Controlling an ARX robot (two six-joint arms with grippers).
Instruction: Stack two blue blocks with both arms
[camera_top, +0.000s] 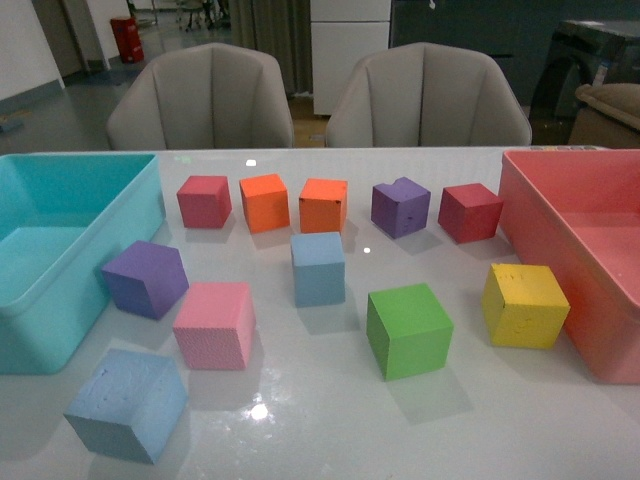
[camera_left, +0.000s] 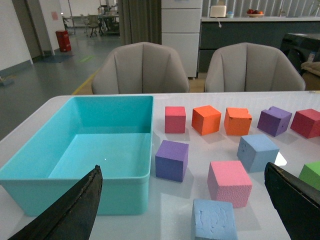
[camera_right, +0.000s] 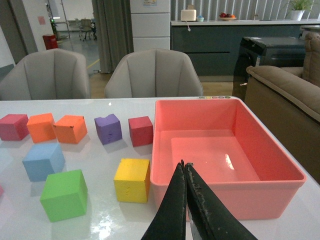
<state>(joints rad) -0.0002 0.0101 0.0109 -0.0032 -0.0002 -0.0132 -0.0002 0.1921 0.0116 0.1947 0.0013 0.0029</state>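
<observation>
**Hidden or cropped.** The front view shows neither arm. In it the teal bin (camera_top: 40, 335) is cut by the left edge and the pink bin (camera_top: 540, 235) by the right edge. Each end effector appears only in its own wrist view, and only as finger ends. The left end effector (camera_left: 182, 170) is spread wide, its black fingers (camera_left: 70, 210) far apart with nothing held between them. The right end effector (camera_right: 183, 167) has its fingers pressed together on nothing, in line with the near wall of the pink bin. The near blue block (camera_top: 127, 403) is partly cropped by the frame edge in the left wrist view.

**Task objects.** Both blocks are matte, dusty sky-blue cubes, the same size as the other coloured cubes, and rest on the glossy white counter (camera_top: 300, 400). The far blue block (camera_top: 318, 268) sits mid-counter, just nearer than the right-hand orange cube (camera_top: 323, 205) and touching no neighbour. The near blue block lies at the near left, close beside the pink cube (camera_top: 214, 325). It is turned corner-on, and its top is visibly pitted. The two blocks are well apart.
</observation>
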